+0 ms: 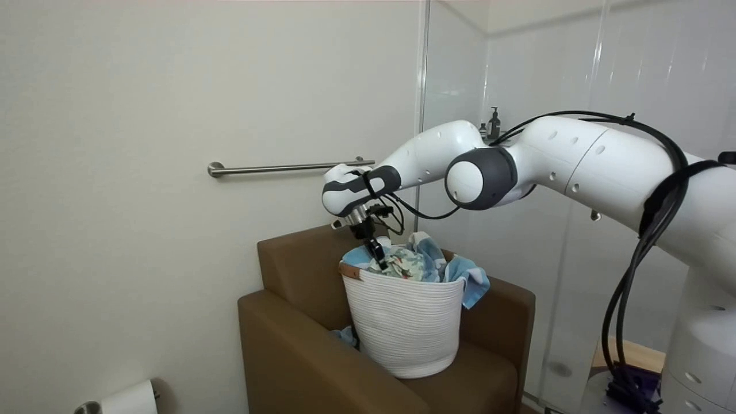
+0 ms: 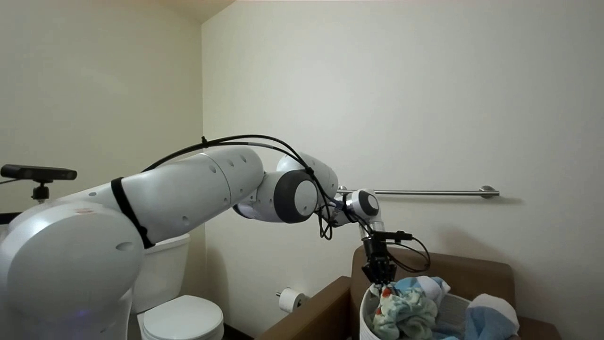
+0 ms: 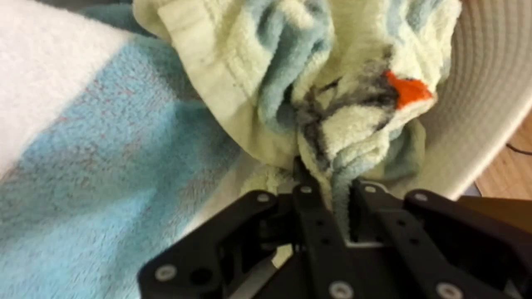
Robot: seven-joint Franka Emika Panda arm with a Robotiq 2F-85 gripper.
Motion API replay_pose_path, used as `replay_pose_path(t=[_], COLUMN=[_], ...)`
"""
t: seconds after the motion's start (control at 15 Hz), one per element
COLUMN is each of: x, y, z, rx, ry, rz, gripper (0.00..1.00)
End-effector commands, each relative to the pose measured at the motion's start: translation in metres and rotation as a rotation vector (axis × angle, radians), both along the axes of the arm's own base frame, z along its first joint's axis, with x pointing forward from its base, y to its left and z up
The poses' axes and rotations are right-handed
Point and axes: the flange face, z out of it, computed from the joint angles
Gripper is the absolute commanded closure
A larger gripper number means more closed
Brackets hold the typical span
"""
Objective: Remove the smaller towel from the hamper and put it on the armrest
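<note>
The smaller towel is pale yellow-green with grey-blue and orange patterns. It lies crumpled at the top of the white hamper [image 1: 408,328] in both exterior views, as the patterned towel [image 1: 405,263] [image 2: 401,314]. My gripper [image 1: 382,263] points down into the hamper's near-left rim area. In the wrist view the gripper [image 3: 326,174] is closed around a fold of the smaller towel [image 3: 357,124], with fabric pinched between the fingers. The fingertips are partly hidden by cloth. The brown armrest [image 1: 322,351] is beside the hamper and also shows in an exterior view [image 2: 309,309].
A blue and white towel [image 1: 468,282] hangs over the hamper rim and fills the left of the wrist view [image 3: 124,166]. The hamper stands on a brown chair seat [image 1: 483,376]. A metal bar [image 1: 276,169] is on the wall behind. A toilet [image 2: 181,318] stands farther off.
</note>
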Motion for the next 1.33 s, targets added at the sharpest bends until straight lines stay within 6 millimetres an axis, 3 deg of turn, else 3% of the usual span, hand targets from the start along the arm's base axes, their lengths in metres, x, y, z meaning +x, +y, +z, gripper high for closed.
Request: replay_pose_path(t=[0.0, 0.33, 0.73, 1.0, 1.27], x=[0.002, -0.006, -0.031, -0.062, -0.103], y=[0.067, 0.154, 0.209, 0.254, 0.309], z=[0.05, 0.121, 0.189, 0.222, 0.237], rx=[-0.008, -0.026, -0.032, -0.067, -0.105], ry=[-0.045, -0.082, -0.15, -0.208, -0.229], rz=[-0.02, -0.025, -0.019, -0.009, -0.003], gripper=[0.9, 0.9, 0.9, 0.9, 0.9])
